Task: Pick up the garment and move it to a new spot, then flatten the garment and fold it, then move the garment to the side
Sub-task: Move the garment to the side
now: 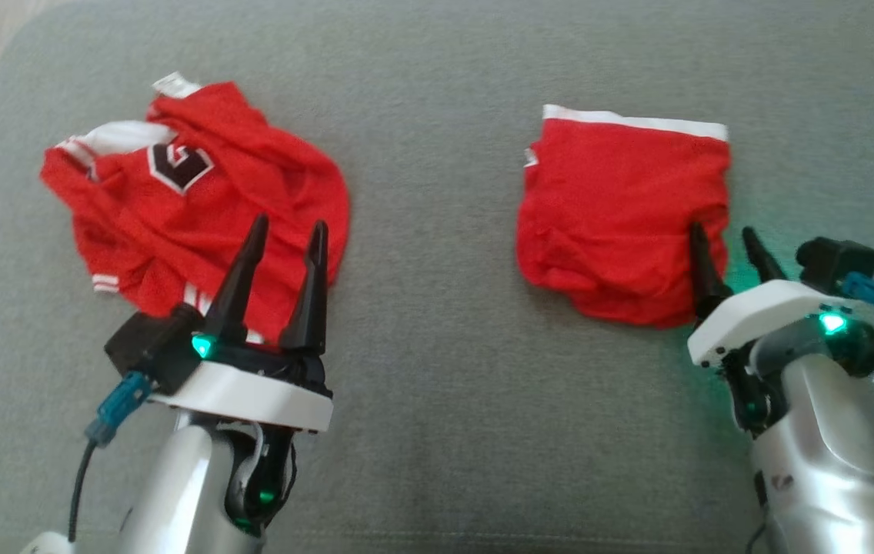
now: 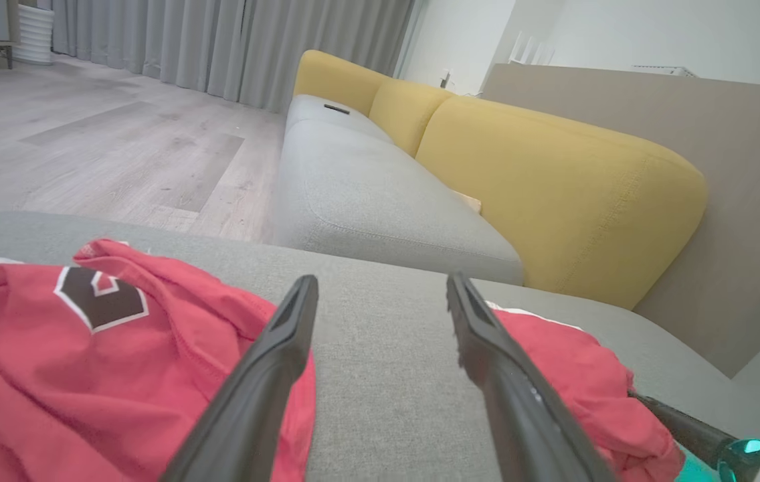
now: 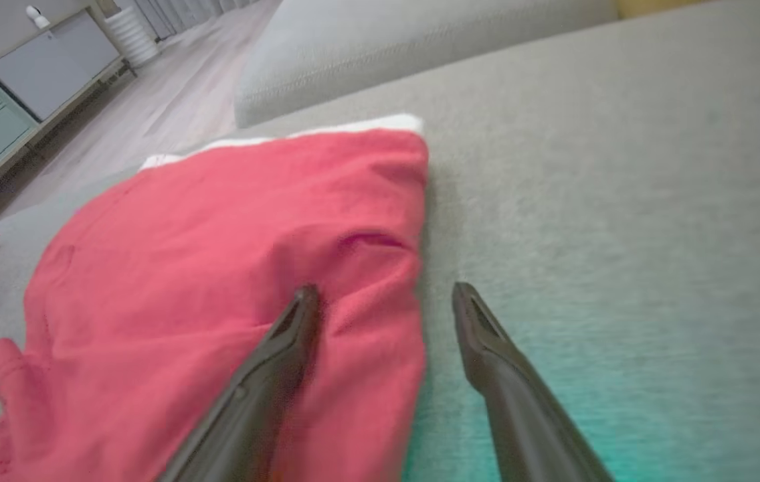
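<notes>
Two red garments on the sofa (image 1: pixel 437 385)
I see my left tool (image 1: pixel 289 223) spread over the jersey (image 1: pixel 175 192), right tool (image 1: pixel 722 229) spread astride an edge of the folded garment (image 1: pixel 622 208)

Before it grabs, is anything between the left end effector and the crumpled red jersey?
Nothing visible does. The left end effector stands open at the near edge of the crumpled red jersey.

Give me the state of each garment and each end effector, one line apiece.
red jersey: crumpled in a heap, unfolded, lying on the grey cushion.
folded garment: folded into a rough rectangle, white band at the far edge.
left end effector: open, holding nothing, over the red jersey's near edge.
right end effector: open, holding nothing, one finger over the folded garment, the other over the grey cushion.
</notes>
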Controlling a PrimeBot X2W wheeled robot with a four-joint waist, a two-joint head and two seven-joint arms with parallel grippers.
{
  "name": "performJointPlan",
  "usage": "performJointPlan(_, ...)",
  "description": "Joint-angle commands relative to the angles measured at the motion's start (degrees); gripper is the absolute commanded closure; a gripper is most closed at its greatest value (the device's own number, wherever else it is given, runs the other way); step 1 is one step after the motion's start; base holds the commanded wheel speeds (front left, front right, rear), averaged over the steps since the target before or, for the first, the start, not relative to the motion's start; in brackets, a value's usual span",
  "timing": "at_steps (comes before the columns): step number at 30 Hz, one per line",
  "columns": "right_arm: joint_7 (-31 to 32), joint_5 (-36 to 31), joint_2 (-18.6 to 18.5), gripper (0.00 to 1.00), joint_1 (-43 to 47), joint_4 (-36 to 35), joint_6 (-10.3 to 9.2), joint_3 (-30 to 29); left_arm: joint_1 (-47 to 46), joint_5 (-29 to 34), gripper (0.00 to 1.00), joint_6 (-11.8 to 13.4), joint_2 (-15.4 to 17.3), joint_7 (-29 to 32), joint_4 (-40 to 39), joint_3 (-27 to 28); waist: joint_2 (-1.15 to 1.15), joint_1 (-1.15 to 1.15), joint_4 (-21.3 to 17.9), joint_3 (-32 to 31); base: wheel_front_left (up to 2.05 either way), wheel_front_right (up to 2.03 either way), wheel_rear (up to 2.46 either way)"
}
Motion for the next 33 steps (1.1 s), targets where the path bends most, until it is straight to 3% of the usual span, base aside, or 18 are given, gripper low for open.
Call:
performJointPlan(1, 1.1, 2.5, -0.1, 0.0, -3.1, 1.4, -0.04, 2.0, -2.4, -0.4, 0.0, 0.2, 0.4, -0.3, -1.6, 1.3, 0.0, 0.0, 1.6, 1.0, 0.0, 0.0, 0.0)
performJointPlan(6, 1.3, 5.4, -0.1, 0.0, -5.6, 6.6, -0.04, 3.7, -2.3, -0.4, 0.0, 0.3, 0.4, -0.3, -1.5, 1.2, 0.0, 0.0, 2.1, 1.1, 0.0, 0.0, 0.0)
performJointPlan(10, -0.5, 3.5, -0.1, 0.02, -7.6, 11.0, -0.04, 5.9, -1.8, 0.0, 0.0, 0.4, 0.4, -0.3, -1.1, 1.4, 0.0, 0.0, 1.4, 0.1, 0.0, 0.0, 0.0)
performJointPlan(11, -1.2, 2.2, -0.1, 0.69, -8.0, 12.0, -0.04, 6.3, -1.6, 0.1, 0.0, 0.4, 0.4, -0.3, -1.0, 1.5, 0.0, 0.0, 1.0, -0.3, 0.0, 0.0, 0.0)
performJointPlan(12, -2.0, 0.6, -0.1, 1.0, -8.4, 12.8, -0.04, 6.6, -1.5, 0.2, 0.0, 0.4, 0.4, -0.3, -0.9, 1.6, 0.0, 0.0, 0.6, -0.8, 0.0, 0.0, 0.0)
performJointPlan(17, -3.8, -7.7, -1.5, 1.0, -10.0, 15.0, -0.04, 8.3, -0.7, 0.3, 0.0, 0.2, 0.4, -0.3, -1.0, 1.9, 0.0, 0.0, -2.0, -2.6, 0.0, 0.0, 0.0)
performJointPlan(22, -1.6, -11.8, -7.2, 1.0, -11.5, 15.1, -0.04, 13.2, -0.7, -0.1, 0.0, 0.3, 0.4, -0.3, -1.5, 1.3, 0.0, 0.0, -3.8, -3.3, 0.0, 0.0, 0.0)
performJointPlan(26, 1.4, -11.5, -14.8, 1.0, -11.8, 14.2, -0.04, 20.1, -0.9, -0.7, 0.0, 0.5, 0.4, -0.3, -2.1, 0.4, 0.0, 0.0, -3.9, -2.6, 0.0, 0.0, 0.0)
performJointPlan(33, 7.0, -6.8, -31.6, 1.0, -13.7, 10.7, -0.04, 32.0, -2.1, -0.9, 0.0, 0.4, 0.4, -0.3, -2.9, -0.5, 0.0, 0.0, -2.6, 1.4, 0.0, 0.0, 0.0)
